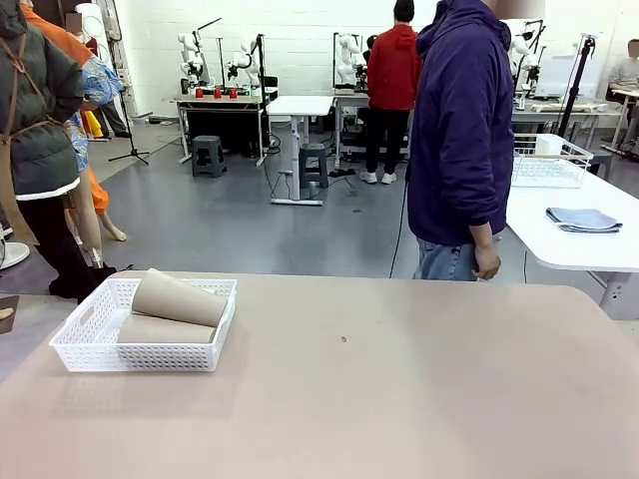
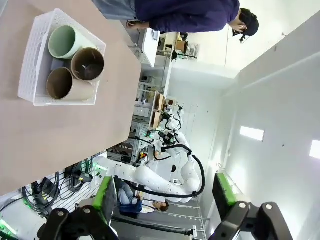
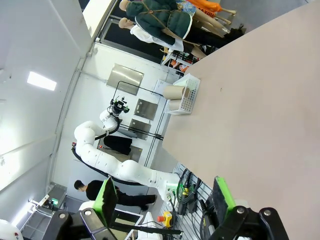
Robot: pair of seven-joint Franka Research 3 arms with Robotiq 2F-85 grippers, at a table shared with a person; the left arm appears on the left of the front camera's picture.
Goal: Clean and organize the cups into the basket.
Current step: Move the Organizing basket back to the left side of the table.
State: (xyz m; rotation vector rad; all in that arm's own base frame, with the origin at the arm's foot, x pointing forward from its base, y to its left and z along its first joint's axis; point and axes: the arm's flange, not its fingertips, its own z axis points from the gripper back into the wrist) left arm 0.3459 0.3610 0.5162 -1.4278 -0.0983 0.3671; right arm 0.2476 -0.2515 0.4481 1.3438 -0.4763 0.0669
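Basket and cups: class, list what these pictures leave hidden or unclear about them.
- Front view: the pale green cup cannot be seen; the tan cups lying in the basket cover it.
- Left wrist view: the cups' closed ends are hidden; just their open mouths face the camera.
- Right wrist view: the basket is too small and far off to count its cups.
- All views: whether the cups are clean cannot be told.

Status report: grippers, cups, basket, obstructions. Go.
Left gripper open, empty. Right gripper open, empty. Three cups lying in white basket, one pale green. Person at far edge; tabletop unobstructed.
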